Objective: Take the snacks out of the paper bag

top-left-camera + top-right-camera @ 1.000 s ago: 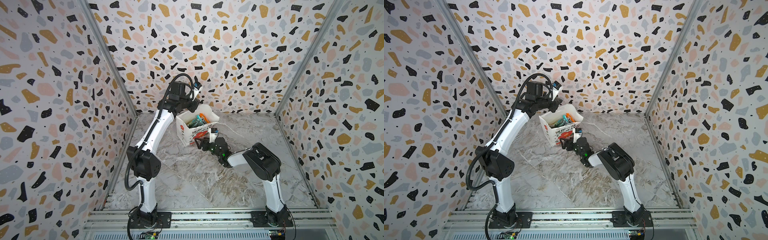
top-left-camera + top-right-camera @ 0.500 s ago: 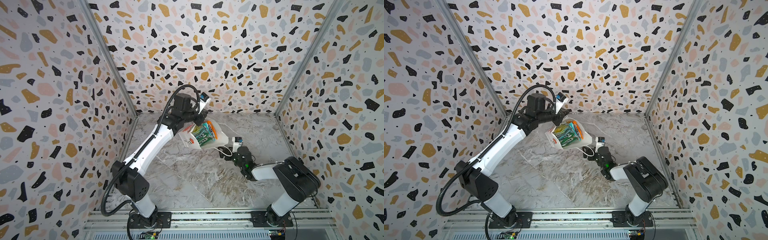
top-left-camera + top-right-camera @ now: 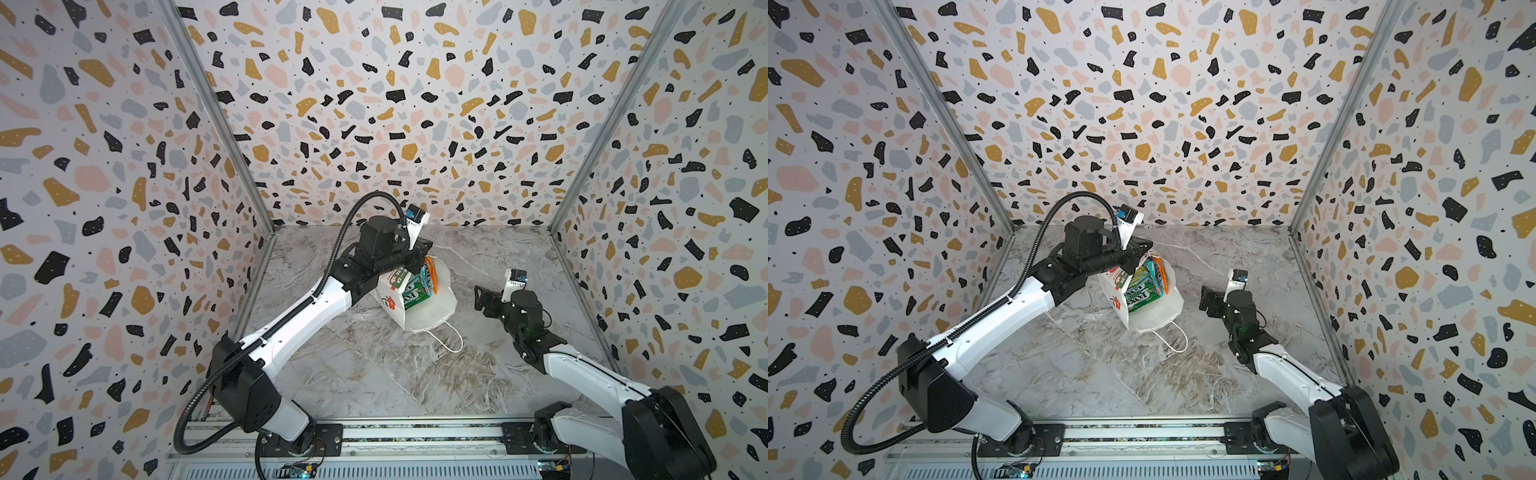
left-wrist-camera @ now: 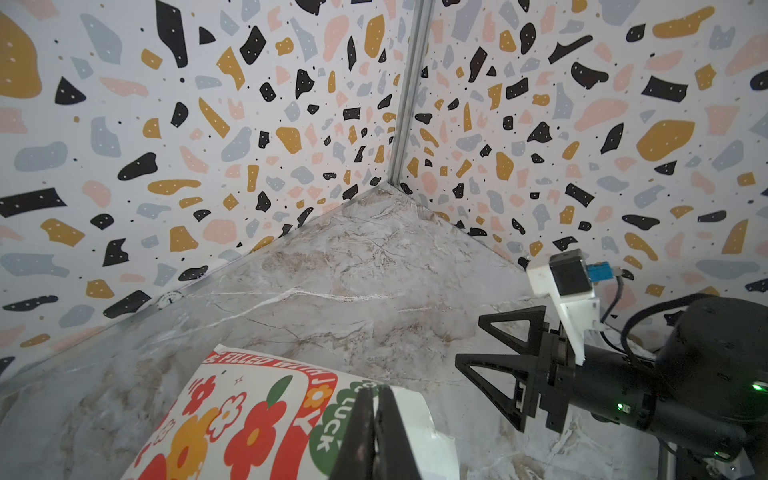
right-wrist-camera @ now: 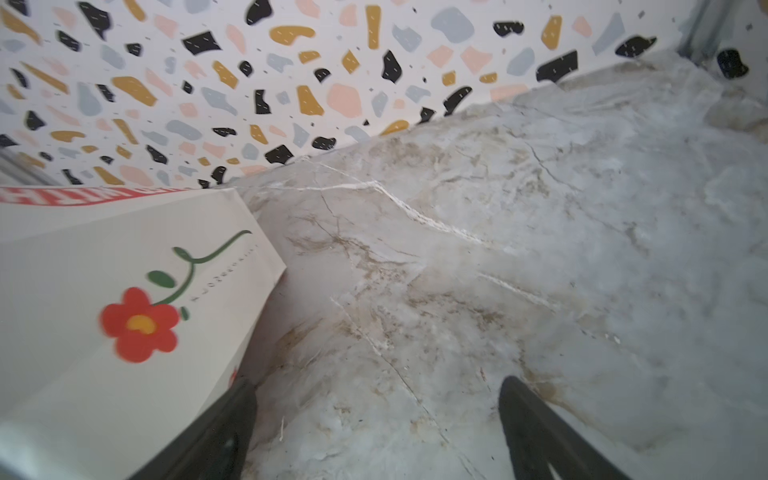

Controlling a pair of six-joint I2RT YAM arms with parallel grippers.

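- Item, paper bag (image 3: 437,306): white, with red flowers printed on its side. We record it tilted near the middle of the worktop (image 3: 374,374), mouth turned upward and partly toward the right arm. One cord handle (image 3: 451,338) trails on the worktop below the mouth.
- Contents, snacks (image 3: 415,286): all inside the bag, none on the worktop. Green packets marked FOX'S, a teal one and an orange one stand on edge, side by side. We cannot give an exact count. Their long axes run from the mouth down into the bag.
- Left claw (image 4: 376,432): pressed together on the bag's upper rim, pinching the paper and holding the bag tilted.
- Right claw (image 3: 482,297): spread wide and empty, near the bag on the side away from the left arm, not touching it, tips pointing toward it.
- Key relation: in both top views the packets lie to the left of the right claw, behind a wall of the bag. We judge the right arm the free one for reaching in. It would need to clear the rim and enter along the packets' length.
- Progress, as we judge it: no packet is out yet.
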